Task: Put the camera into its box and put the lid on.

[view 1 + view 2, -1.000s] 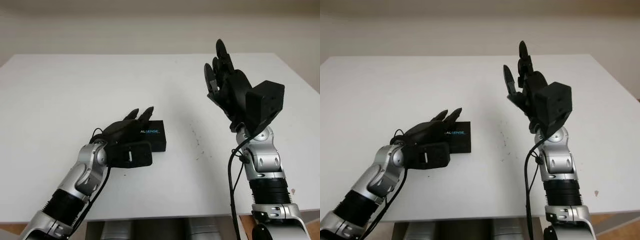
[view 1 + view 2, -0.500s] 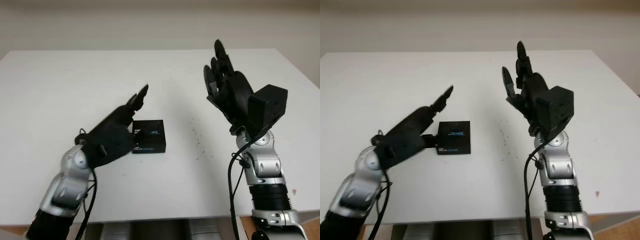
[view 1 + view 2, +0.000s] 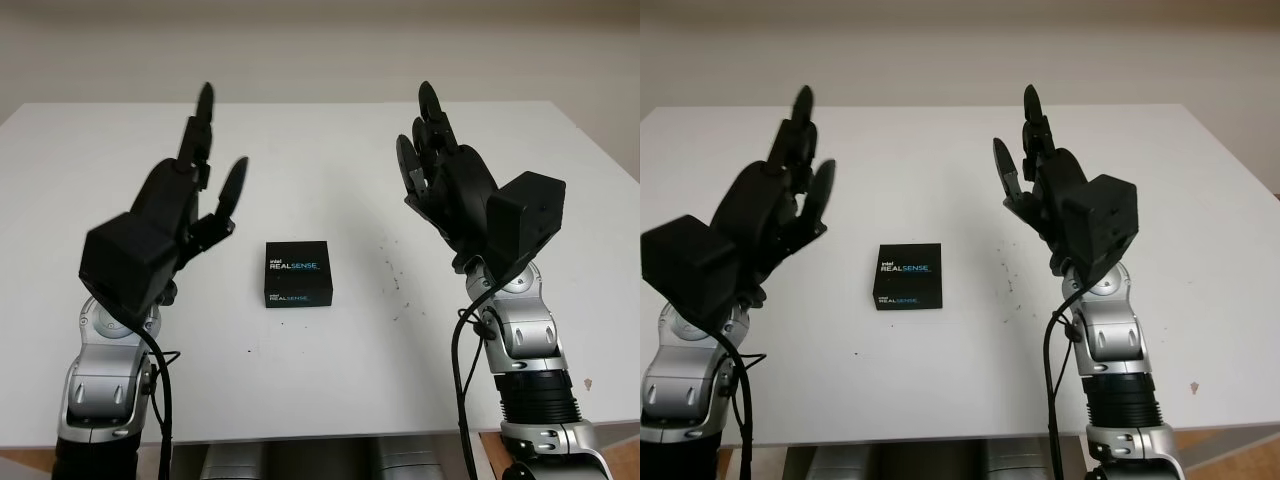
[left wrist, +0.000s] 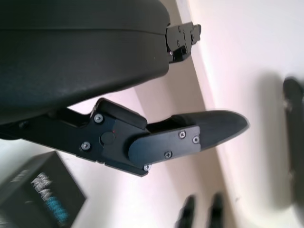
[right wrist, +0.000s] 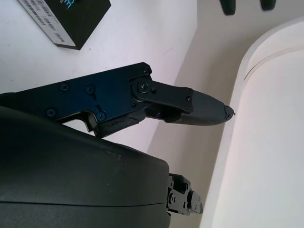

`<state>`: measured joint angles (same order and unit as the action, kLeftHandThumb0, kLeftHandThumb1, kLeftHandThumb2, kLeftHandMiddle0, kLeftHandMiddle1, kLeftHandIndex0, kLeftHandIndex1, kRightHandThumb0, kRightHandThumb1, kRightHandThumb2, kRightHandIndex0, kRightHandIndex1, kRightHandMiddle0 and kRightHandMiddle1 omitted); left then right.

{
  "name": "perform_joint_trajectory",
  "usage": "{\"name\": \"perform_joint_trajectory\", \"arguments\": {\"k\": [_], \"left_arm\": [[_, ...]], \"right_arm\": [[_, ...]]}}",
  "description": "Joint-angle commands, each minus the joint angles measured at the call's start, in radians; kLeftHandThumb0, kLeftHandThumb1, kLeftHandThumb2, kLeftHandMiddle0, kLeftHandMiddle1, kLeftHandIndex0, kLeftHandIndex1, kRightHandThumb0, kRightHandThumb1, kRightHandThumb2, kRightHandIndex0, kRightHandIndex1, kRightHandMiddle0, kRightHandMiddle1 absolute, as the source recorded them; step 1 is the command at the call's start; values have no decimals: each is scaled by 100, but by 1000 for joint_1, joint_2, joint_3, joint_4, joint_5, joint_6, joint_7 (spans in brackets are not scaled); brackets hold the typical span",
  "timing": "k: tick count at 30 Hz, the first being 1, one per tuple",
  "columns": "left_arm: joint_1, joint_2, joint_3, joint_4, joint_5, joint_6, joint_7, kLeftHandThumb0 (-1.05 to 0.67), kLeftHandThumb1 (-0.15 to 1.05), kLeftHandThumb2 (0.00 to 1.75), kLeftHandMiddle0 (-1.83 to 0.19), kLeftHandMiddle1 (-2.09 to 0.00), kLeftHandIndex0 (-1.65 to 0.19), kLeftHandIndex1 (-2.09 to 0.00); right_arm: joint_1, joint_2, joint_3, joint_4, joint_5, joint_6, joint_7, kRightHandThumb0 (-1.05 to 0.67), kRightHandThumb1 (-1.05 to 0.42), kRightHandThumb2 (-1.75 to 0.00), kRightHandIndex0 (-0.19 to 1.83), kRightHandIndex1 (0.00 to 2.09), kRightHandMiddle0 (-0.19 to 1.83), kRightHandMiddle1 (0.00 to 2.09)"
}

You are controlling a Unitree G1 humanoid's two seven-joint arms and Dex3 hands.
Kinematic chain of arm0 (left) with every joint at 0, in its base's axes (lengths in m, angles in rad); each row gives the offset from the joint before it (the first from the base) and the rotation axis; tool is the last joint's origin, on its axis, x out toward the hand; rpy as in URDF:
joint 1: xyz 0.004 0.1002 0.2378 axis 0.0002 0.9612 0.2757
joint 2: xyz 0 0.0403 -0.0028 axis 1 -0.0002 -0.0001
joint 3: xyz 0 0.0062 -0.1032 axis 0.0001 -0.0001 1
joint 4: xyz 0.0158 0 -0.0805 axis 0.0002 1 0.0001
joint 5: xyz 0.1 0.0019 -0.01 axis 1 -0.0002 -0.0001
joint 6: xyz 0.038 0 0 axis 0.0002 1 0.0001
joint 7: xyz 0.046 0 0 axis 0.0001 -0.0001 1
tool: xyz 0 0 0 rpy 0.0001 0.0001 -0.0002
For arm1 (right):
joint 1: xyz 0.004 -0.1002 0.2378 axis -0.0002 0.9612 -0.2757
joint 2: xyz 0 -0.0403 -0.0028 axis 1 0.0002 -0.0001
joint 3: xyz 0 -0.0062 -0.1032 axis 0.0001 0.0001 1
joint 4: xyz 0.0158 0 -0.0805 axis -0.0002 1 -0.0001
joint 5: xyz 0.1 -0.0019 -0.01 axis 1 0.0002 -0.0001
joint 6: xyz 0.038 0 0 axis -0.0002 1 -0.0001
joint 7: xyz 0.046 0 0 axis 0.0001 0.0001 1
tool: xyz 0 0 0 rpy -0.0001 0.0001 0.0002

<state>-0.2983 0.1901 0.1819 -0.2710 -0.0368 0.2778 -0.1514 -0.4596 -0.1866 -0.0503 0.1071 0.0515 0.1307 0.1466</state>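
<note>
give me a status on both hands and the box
Left hand open, raised above table. Right hand open, raised. Box closed, between them, untouched. Nothing in the way.

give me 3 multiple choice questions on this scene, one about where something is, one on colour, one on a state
1. Where is the box on the table?
A. between the two raised hands
B. at the far right corner
C. under the right hand

2. What colour is the box?
A. white
B. black
C. red

3. What state is the box in?
A. open, lid beside it
B. held in the left hand
C. closed, lying free on the table

Answers: 1 A, it lies between the left hand and the right hand. 2 B, black with light lettering on top. 3 C, its lid is on, and both hands are open in the air, off the box.
</note>
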Motion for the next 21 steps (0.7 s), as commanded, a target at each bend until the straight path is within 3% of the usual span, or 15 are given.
{"name": "perform_joint_trajectory", "arguments": {"k": [1, 9, 14, 21], "left_arm": [[-45, -8, 27, 37, -36, -2, 15, -78, 105, 70, 19, 0, 19, 0], [-121, 4, 88, 296, -147, -154, 2, -79, 105, 75, 19, 0, 19, 0], [-124, 23, 81, 357, -165, -185, -22, -82, 105, 74, 19, 0, 19, 0], [-111, 21, 69, 362, -170, -203, -29, -83, 105, 71, 19, 0, 19, 0]], "right_arm": [[-20, 14, 2, 13, -1, -5, -6, -78, -105, -62, -19, 1, -18, 2], [-4, 48, 16, 89, -2, -33, -10, -79, -105, -66, -19, 0, -19, 0], [19, 62, 29, 86, -13, -37, -19, -81, -105, -65, -19, 0, -19, 0], [44, 70, 32, 70, -14, -40, -22, -82, -105, -64, -19, 0, -19, 0]]}}
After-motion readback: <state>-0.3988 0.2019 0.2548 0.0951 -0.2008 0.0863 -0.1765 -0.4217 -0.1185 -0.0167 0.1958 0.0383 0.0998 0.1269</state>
